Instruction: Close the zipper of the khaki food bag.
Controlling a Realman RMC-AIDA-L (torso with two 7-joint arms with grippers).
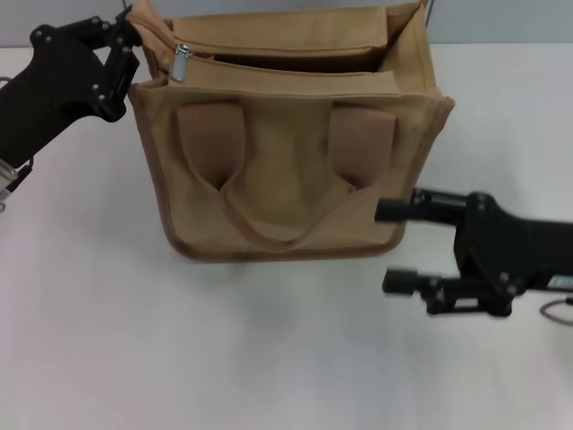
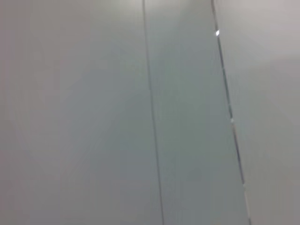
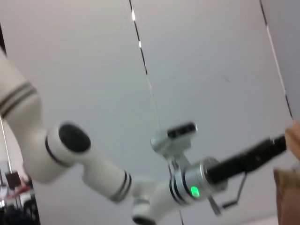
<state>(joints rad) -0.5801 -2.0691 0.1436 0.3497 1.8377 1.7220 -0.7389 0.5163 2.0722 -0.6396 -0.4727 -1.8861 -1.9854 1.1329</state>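
Note:
The khaki food bag [image 1: 286,170] stands on the white table at the top middle of the head view, its top gaping open. The zipper [image 1: 269,61] is open, with its silver pull tab [image 1: 182,63] near the bag's left end. My left gripper [image 1: 130,40] is at the bag's top left corner, shut on the fabric end there. In the right wrist view the left gripper [image 3: 276,145] reaches to the bag's edge [image 3: 287,187]. My right gripper [image 1: 398,246] is open and empty beside the bag's lower right corner, its upper finger [image 1: 394,210] in front of the bag.
The white table [image 1: 179,349] stretches in front of the bag and to both sides. The left wrist view shows only a grey wall with seams [image 2: 152,117]. The left arm's white links [image 3: 84,159] cross the right wrist view.

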